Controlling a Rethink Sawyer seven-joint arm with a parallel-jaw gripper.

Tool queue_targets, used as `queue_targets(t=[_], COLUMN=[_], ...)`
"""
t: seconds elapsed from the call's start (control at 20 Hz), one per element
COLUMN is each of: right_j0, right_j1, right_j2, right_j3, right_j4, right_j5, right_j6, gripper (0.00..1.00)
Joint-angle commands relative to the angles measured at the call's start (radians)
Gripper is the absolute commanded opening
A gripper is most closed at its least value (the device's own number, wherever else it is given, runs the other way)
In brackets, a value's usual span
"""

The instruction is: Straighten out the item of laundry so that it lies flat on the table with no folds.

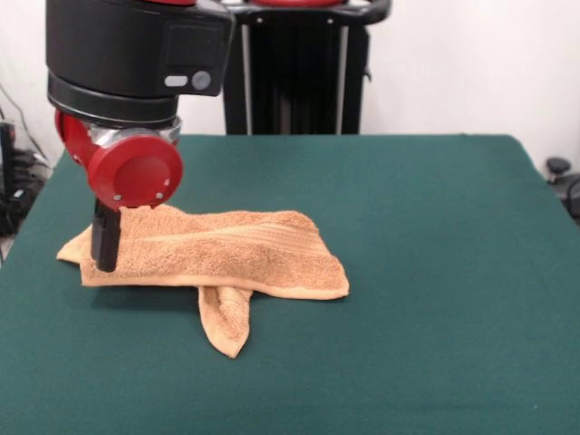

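The small orange-tan terry-cloth towel point(213, 256) lies crumpled on the left half of the large counter with the dark green felt-like top point(435, 272), nearer the left edge than the middle. It is folded over on itself into a long, low bundle running left to right, with a ribbed woven band showing along its upper layer toward the right. A narrow flap hangs out from under the bundle toward the near edge, ending in a rounded point. The right end is a thick rolled fold; the left end tapers to a thin corner lying flat on the green cloth.

The black tool point(107, 243) hovers above the towel's left end, its dark tip well clear of the cloth there. Whether it is clenched or released cannot be told from this view. Above it sit the red round wrist joint point(136, 170) and the bulky black arm housing point(136, 54). Behind the counter stand black upright posts point(294, 72) against a white wall point(462, 63).
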Motion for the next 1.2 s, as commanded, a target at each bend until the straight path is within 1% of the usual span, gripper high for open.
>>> queue_targets(t=[0.05,0.2,0.35,0.5,0.65,0.85,1.2], right_j0=[0.093,0.112,0.117,0.109,0.102,0.087,0.046], right_j1=[0.054,0.074,0.082,0.103,0.127,0.148,0.186], right_j2=[0.033,-0.031,-0.057,-0.080,-0.094,-0.107,-0.121], right_j3=[0.114,0.070,0.061,0.010,-0.024,-0.054,-0.110], right_j4=[-0.063,-0.082,-0.089,-0.107,-0.118,-0.127,-0.106], right_j5=[0.138,0.262,0.282,0.336,0.353,0.341,0.321], right_j6=[0.118,0.153,0.166,0.173,0.186,0.201,0.197], gripper=[0.00,0.00,0.00,0.00,0.00,0.00,0.00])
